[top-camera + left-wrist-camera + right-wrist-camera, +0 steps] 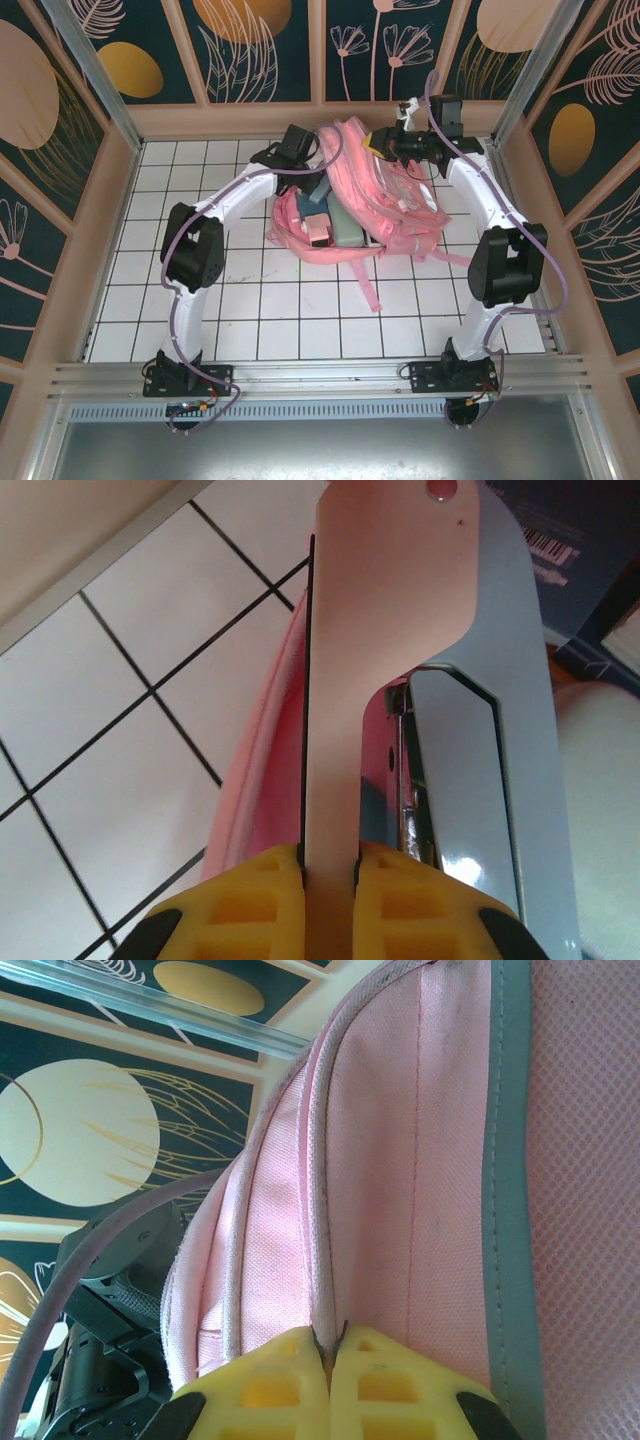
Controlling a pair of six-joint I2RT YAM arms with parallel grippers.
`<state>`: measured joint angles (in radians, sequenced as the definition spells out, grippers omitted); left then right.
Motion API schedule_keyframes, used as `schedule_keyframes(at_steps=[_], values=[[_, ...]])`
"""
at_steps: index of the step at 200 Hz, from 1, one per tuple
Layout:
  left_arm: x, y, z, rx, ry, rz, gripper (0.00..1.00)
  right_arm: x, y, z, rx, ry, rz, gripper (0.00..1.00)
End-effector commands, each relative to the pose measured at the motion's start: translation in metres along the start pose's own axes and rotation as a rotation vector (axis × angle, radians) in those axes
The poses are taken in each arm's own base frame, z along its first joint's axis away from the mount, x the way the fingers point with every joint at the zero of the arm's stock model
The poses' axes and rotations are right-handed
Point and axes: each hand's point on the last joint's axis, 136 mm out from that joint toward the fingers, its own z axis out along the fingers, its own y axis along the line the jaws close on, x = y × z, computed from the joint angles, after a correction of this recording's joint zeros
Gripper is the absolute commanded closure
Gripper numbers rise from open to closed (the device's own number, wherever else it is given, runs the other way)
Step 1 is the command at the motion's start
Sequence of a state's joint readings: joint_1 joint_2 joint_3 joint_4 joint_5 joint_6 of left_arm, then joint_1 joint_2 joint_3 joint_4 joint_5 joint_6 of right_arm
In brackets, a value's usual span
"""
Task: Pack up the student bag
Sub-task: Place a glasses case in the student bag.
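with left fingers [255,905] clamped on the thin plate of a pink-and-blue item [400,630] and right fingers [270,1385] pinched on the rim of the student bag [400,205], far-middle on the table [300,320], could lose that rim, letting the mouth sag shut against the item.

White tiled tabletop [300,330] ringed by dark floral wall panels [250,50] in pale wood frames.

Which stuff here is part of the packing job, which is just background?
Job: soft pink fabric backpack, its rim pinched by the right hand; pink-and-blue stapler clamped in the left hand.
Not job: white tiled table; dark floral wall panels.
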<state>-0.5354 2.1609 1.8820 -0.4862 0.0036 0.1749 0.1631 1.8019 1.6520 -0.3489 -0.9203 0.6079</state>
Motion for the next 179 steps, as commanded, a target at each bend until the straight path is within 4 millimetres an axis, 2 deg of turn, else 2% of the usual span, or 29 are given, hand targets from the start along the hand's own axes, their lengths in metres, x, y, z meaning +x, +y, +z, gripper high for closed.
schedule_keyframes(at_steps=[1, 35, 53, 77, 133, 158, 170, 179], values=[[-0.019, -0.022, -0.010, 0.060, -0.004, -0.040, 1.00, -0.011, 0.058, -0.031, -0.092, -0.068, -0.156, 1.00], [-0.022, -0.043, -0.018, 0.145, 0.064, -0.212, 1.00, -0.012, 0.055, -0.030, -0.089, -0.073, -0.152, 1.00], [-0.023, -0.062, -0.022, 0.220, 0.095, -0.303, 1.00, -0.012, 0.054, -0.029, -0.091, -0.072, -0.150, 1.00], [-0.021, -0.089, -0.027, 0.246, 0.112, -0.329, 1.00, -0.013, 0.053, -0.028, -0.091, -0.074, -0.148, 1.00], [-0.009, -0.123, -0.024, 0.305, 0.149, -0.492, 1.00, -0.009, 0.049, -0.027, -0.089, -0.073, -0.141, 1.00], [0.002, -0.130, -0.016, 0.287, 0.177, -0.527, 0.87, -0.009, 0.049, -0.028, -0.089, -0.074, -0.142, 1.00], [0.005, -0.130, -0.014, 0.284, 0.186, -0.539, 0.84, -0.008, 0.047, -0.027, -0.087, -0.072, -0.139, 1.00], [0.003, -0.130, -0.016, 0.286, 0.177, -0.543, 0.73, -0.008, 0.046, -0.027, -0.086, -0.071, -0.137, 1.00]])
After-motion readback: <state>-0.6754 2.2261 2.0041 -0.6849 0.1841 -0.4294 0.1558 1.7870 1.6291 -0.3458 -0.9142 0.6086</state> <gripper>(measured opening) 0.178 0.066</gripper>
